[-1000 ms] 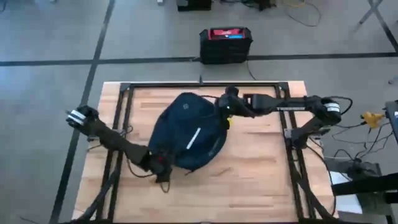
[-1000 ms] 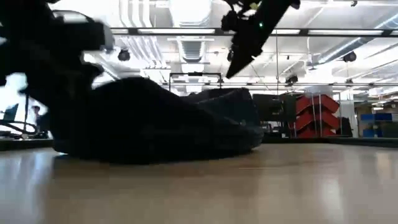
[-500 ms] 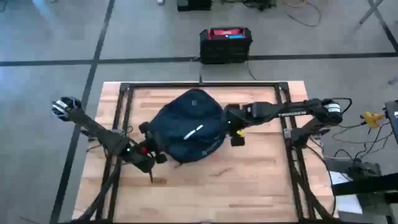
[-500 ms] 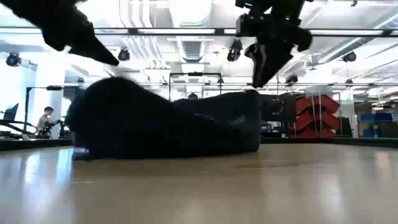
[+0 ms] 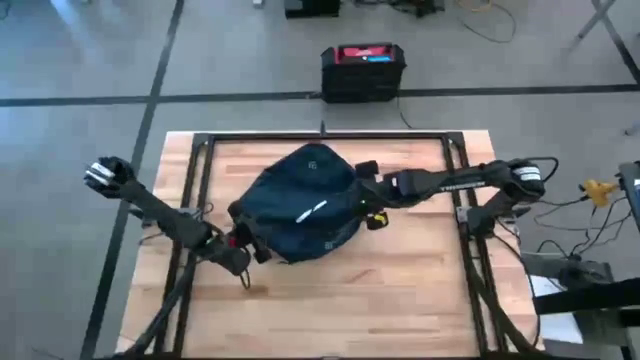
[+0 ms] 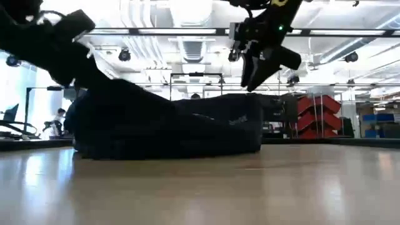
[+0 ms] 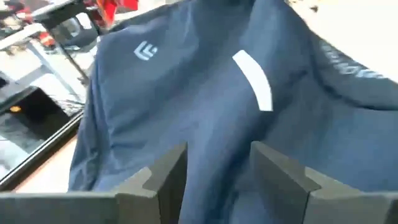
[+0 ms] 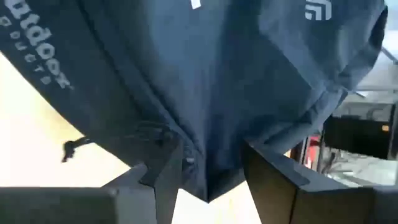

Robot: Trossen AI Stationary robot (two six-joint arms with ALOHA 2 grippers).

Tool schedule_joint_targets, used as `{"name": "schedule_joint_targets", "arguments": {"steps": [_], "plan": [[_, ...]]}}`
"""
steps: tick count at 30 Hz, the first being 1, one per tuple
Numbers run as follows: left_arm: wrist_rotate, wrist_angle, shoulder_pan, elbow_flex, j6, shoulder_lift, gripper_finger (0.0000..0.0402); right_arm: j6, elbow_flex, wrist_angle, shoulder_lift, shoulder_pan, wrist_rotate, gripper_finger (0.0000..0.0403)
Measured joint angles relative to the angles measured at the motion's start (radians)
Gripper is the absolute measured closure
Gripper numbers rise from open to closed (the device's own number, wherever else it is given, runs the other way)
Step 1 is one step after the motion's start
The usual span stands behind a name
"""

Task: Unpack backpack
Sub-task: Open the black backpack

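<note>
The dark navy backpack lies flat on the wooden table, its white stripe facing up. My left gripper is at its near-left edge, open, and in the left wrist view the fingers stand on either side of a ridge of navy fabric. My right gripper is at the backpack's right edge, open and pointing down. In the low view its tips stand just above the backpack's right end. The right wrist view shows a seamed edge between the fingers. My left gripper comes at the backpack's near-left edge slanting down from the table's left. A ridge of fabric lies between its open fingers, but I cannot tell whether they touch it. My right gripper has the backpack's edge between its open fingers.
A black box with a red top stands on the floor beyond the table's far edge. A black metal frame runs around the tabletop. Bare wood lies near and right of the backpack. Cables and gear sit right of the table.
My right gripper has swung from the backpack's far-right side toward its right edge and come lower. My left gripper rose and turned, staying by the backpack's near-left edge. The backpack's near part has drawn back toward the far edge.
</note>
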Motion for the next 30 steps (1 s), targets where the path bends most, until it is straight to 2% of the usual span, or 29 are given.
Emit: {"name": "schedule_joint_targets", "arguments": {"steps": [4, 8, 10, 12, 15, 17, 18, 19, 21, 23, 27, 30], "plan": [[-0.029, -0.024, 0.098, -0.010, 0.048, 0.005, 0.0245, 0.158, 0.000, -0.070, 0.032, 0.000, -0.196, 0.0276], [-0.040, -0.016, 0.306, 0.024, 0.340, -0.044, 0.0251, 0.301, -0.001, -0.068, 0.046, 0.053, -0.379, 0.0297], [0.031, -0.015, 0.439, 0.070, 0.480, -0.078, 0.0256, 0.336, 0.000, -0.030, 0.049, 0.092, -0.420, 0.0306], [0.208, 0.003, 0.570, 0.133, 0.566, -0.105, 0.0261, 0.344, 0.008, -0.008, 0.049, 0.130, -0.428, 0.0313], [0.658, 0.029, 0.702, 0.193, 0.574, -0.132, 0.0267, 0.364, 0.029, 0.030, 0.047, 0.166, -0.384, 0.0324], [0.953, 0.118, 0.731, 0.209, 0.544, -0.133, 0.0270, 0.379, 0.043, 0.035, 0.045, 0.181, -0.310, 0.0332], [1.045, 0.150, 0.724, 0.208, 0.528, -0.134, 0.0272, 0.383, 0.044, 0.034, 0.043, 0.187, -0.284, 0.0337], [1.093, 0.189, 0.703, 0.204, 0.510, -0.129, 0.0274, 0.383, 0.045, 0.038, 0.043, 0.191, -0.273, 0.0341], [1.107, 0.274, 0.634, 0.189, 0.491, -0.107, 0.0278, 0.383, 0.045, 0.043, 0.043, 0.196, -0.269, 0.0349], [1.056, 0.337, 0.540, 0.164, 0.490, -0.074, 0.0280, 0.383, 0.041, 0.046, 0.045, 0.197, -0.268, 0.0356], [0.834, 0.514, 0.353, 0.141, 0.484, 0.043, 0.0278, 0.408, 0.035, 0.049, 0.057, 0.197, -0.222, 0.0357], [0.679, 0.647, 0.253, 0.143, 0.482, 0.164, 0.0268, 0.410, 0.035, 0.056, 0.059, 0.199, -0.166, 0.0348]]}}
